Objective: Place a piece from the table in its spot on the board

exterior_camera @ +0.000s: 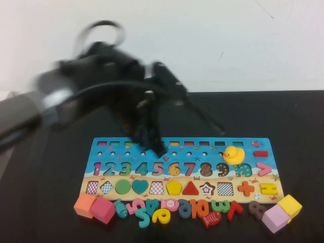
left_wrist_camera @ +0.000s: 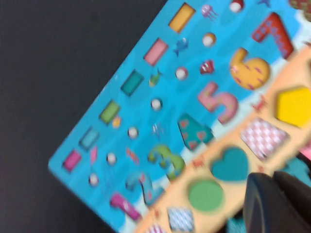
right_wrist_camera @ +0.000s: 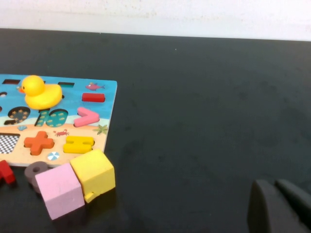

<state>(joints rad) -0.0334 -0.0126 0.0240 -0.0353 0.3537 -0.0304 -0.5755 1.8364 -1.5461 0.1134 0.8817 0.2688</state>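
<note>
Underneath everything we see the flat black tabletop (exterior_camera: 304,131), with a plain white wall (exterior_camera: 228,40) behind it. On the tabletop lies the rectangular wooden puzzle board with a blue sea-themed top (exterior_camera: 152,152), coloured numbers across its middle and a sandy strip of shape slots along its near side. The small flat yellow pentagon-shaped wooden piece (exterior_camera: 174,188) sits in that sandy strip, between a checked square slot and a red triangle (exterior_camera: 190,189); in the left wrist view it shows at the board's edge of the picture (left_wrist_camera: 294,106). A small yellow rubber duck (exterior_camera: 234,154) stands on the board's right part, near the number ten. Along the near edge of the board we find loose number pieces, an orange cube (exterior_camera: 84,205) and a deep pink cube (exterior_camera: 103,210) at the left, and a larger yellow cube (exterior_camera: 289,206) touching a pale pink cube (exterior_camera: 275,218) at the right.

Our left arm reaches in from the left, blurred, its wrist angled down over the board's far left half. The left gripper (exterior_camera: 152,142) hangs above the row of small rectangular slots, jaws pressed together with nothing between them.

Our right gripper (right_wrist_camera: 282,206) shows only in its own wrist view, raised well over bare tabletop to the right of the board; its dark fingertips lie close together and hold nothing.
</note>
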